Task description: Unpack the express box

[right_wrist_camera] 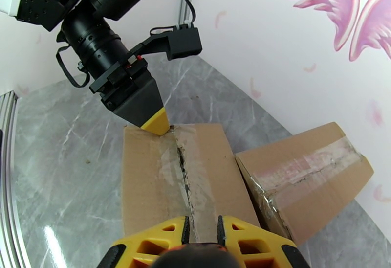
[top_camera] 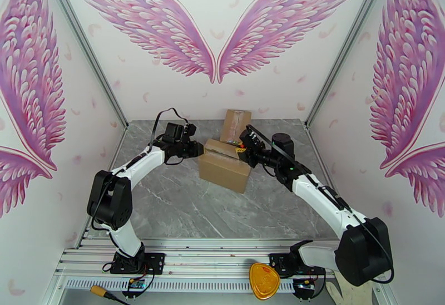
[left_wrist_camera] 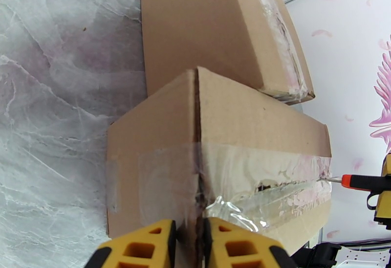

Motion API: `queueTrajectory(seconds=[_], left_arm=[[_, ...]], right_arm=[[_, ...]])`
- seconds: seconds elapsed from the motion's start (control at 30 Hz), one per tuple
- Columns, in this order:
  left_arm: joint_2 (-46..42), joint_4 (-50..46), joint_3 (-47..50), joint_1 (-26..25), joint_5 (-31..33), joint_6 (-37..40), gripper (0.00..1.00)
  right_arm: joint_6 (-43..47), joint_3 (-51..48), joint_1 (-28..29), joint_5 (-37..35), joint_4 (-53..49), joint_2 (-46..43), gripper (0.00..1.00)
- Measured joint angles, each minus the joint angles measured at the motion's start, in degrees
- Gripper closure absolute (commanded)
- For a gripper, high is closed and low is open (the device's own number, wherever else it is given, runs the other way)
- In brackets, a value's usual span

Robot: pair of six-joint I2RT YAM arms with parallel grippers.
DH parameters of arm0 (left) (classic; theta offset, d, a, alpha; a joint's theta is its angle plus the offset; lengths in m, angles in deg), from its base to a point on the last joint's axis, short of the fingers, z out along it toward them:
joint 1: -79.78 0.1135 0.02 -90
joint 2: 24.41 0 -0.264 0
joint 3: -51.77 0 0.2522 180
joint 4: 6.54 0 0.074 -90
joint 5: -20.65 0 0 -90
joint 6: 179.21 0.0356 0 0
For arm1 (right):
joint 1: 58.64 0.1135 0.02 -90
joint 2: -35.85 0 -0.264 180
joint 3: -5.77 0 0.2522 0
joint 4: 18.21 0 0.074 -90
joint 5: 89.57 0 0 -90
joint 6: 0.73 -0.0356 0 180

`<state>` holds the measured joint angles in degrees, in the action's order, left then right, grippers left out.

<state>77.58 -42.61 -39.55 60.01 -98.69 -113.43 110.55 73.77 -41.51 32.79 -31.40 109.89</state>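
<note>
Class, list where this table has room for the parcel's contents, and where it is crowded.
Free: the marble table between the near box and the arm bases; the back right corner beside the far box. Crowded: the near box's ends, with left gripper and right gripper, holding an orange-handled tool.

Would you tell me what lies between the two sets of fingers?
The nearer box, tape slit, spans from left fingers to right fingers, in the right wrist view.

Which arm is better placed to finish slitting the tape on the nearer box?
Right. The right fingers grip the orange-handled tool, tip at the torn tape. The left fingers touch the box's opposite end, toolless.
</note>
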Motion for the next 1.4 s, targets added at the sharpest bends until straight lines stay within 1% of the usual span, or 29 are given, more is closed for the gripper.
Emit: queueTrajectory(seconds=[0.53,0.7,1.2,1.4], left_arm=[[1.4,-0.9,-2.0,-0.7,-0.2,0.8,0.79],[1.8,-1.5,-2.6,-0.7,-0.2,1.4,0.79],[2.0,-2.5,-3.2,-0.7,-0.2,1.7,0.8],[2.3,-2.5,-3.5,-0.8,-0.5,1.8,0.8]], right_arm=[[0.3,-2.0,-1.7,0.8,-1.4,-3.7,1.0],[0.7,-2.4,-3.1,0.6,-3.8,-4.7,1.0],[1.0,-3.8,-4.0,0.2,-4.5,-6.6,1.0],[0.8,-6.0,-4.1,0.2,-4.1,-9.2,1.0]])
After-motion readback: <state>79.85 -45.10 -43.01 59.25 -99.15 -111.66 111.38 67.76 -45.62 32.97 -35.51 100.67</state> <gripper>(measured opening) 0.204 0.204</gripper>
